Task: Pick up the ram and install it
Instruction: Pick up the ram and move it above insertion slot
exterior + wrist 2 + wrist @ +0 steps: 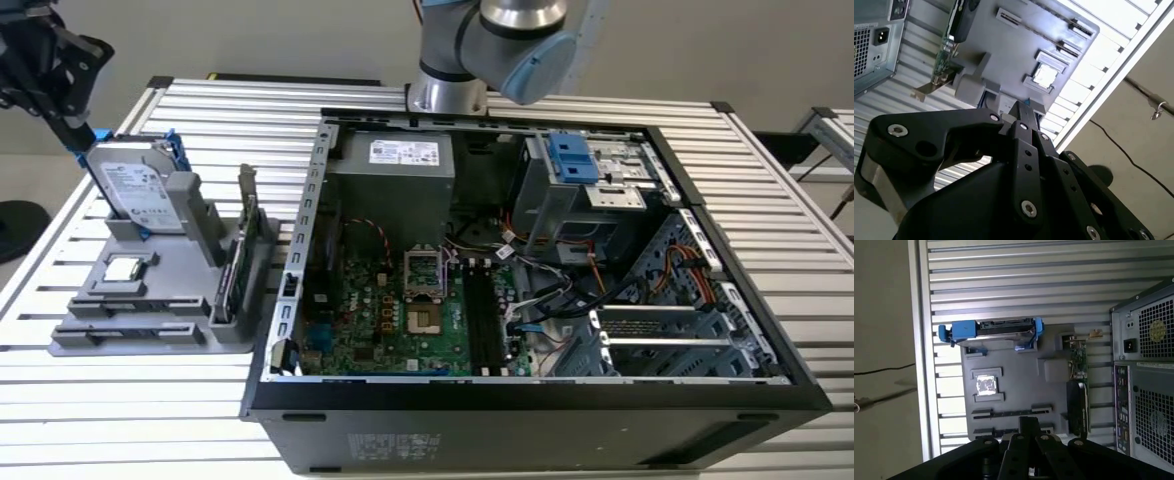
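On grey holder [1019, 375], ram [1009, 412] well below tool [1029, 427]

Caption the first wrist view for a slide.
Gripper over the gray parts holder carrying a hard drive, a processor chip and an expansion card, beside the computer case.

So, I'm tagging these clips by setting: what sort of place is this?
Probably a robotics lab bench set up for PC assembly: an open computer case on a slatted metal table, a grey parts holder with a hard drive beside it, and a robot arm.
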`<action>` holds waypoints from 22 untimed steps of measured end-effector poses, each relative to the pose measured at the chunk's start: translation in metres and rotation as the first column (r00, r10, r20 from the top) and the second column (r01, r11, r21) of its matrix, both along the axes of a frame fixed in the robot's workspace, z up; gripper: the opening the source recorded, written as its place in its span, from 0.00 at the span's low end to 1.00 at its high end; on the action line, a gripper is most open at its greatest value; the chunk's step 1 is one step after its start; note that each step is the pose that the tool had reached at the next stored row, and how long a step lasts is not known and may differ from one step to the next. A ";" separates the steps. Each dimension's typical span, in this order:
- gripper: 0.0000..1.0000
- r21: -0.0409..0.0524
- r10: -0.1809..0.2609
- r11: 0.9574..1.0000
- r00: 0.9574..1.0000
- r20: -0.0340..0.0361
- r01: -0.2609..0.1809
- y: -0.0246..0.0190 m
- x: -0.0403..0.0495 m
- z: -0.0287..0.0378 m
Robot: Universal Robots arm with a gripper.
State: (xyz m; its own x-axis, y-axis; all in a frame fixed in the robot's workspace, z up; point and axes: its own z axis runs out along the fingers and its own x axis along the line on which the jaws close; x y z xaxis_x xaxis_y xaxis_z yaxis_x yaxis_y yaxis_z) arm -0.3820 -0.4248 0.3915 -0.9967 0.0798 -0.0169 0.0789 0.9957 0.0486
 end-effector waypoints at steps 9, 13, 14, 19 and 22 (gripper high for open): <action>0.00 0.000 0.000 1.000 1.000 -0.004 0.000 -0.0233 0.0000 -0.0001; 0.00 0.000 -0.002 1.000 1.000 -0.006 0.002 -0.0343 0.0000 -0.0002; 0.00 0.000 -0.003 1.000 1.000 -0.007 0.003 -0.0374 0.0000 -0.0002; 0.00 0.000 -0.008 1.000 1.000 -0.012 0.008 -0.0498 0.0000 -0.0005; 0.00 0.000 -0.008 1.000 1.000 -0.012 0.008 -0.0536 0.0000 -0.0006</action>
State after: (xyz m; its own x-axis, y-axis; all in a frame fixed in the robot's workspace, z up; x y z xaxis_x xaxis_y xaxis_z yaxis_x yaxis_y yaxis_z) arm -0.3820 -0.4784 0.3910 -0.9961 0.0876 -0.0049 0.0872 0.9950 0.0476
